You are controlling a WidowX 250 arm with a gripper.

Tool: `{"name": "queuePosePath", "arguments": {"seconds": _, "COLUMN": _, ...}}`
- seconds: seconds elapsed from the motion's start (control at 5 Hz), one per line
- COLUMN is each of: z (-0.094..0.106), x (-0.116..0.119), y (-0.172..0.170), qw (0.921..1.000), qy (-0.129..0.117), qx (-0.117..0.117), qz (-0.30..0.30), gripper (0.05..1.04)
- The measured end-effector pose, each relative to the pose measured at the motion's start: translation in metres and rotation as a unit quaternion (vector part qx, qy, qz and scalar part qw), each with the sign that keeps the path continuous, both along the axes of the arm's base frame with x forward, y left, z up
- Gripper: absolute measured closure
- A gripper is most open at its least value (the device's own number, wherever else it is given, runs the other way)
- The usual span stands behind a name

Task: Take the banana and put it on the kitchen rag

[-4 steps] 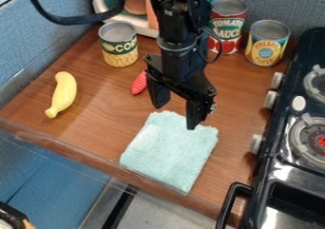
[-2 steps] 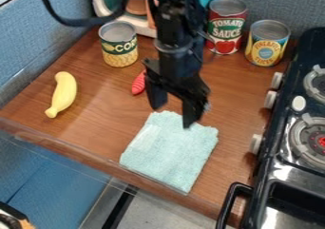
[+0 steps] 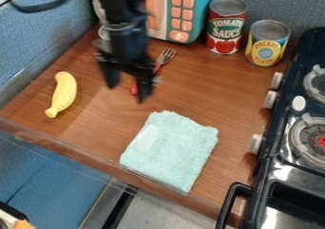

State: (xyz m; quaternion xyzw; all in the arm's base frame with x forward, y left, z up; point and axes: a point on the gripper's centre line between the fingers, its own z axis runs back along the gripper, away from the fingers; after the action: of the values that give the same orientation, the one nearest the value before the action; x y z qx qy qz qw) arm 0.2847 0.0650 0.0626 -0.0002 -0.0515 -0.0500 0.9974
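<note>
Shifted leftward since earlier: black gripper point(image 3: 128, 86), now upper left, fingers spread, nothing between. Banana point(image 3: 62, 95) unmoved at left, smooth, yellow, curved, on grained brown tabletop point(image 3: 215, 83). Rag point(image 3: 171, 152) lower centre, pale teal, nubby. Silvery-tined fork point(image 3: 166, 56) newly exposed, upper centre.

We are in a toy kitchen, as we can tell from the black stove point(image 3: 279, 171) with round burners point(image 3: 311, 138) and knobs point(image 3: 270, 100), the teal microwave point(image 3: 200, 19) with orange buttons point(image 3: 187, 14), the red food can point(image 3: 226, 26), the yellow food can point(image 3: 266, 47) and the fork point(image 3: 166, 55) on the wooden counter point(image 3: 184, 85).
</note>
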Motion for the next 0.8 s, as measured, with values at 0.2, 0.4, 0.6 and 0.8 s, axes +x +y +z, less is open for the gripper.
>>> {"name": "queuePosePath", "arguments": {"seconds": 0.2, "z": -0.003, "x": -0.015, "y": 0.043, "qw": 0.9988, "qy": -0.001, "qx": 0.006, "qz": 0.049, "gripper": 0.083}}
{"name": "queuePosePath", "arguments": {"seconds": 0.4, "z": -0.006, "x": -0.029, "y": 0.084, "qw": 0.9942, "qy": -0.013, "qx": 0.015, "qz": 0.105, "gripper": 0.084}}
{"name": "queuePosePath", "arguments": {"seconds": 0.6, "z": -0.015, "x": -0.024, "y": 0.096, "qw": 0.9917, "qy": -0.01, "qx": 0.014, "qz": 0.127, "gripper": 0.084}}
{"name": "queuePosePath", "arguments": {"seconds": 0.8, "z": -0.024, "x": -0.02, "y": 0.105, "qw": 0.9898, "qy": 0.001, "qx": 0.027, "qz": 0.14, "gripper": 0.084}}
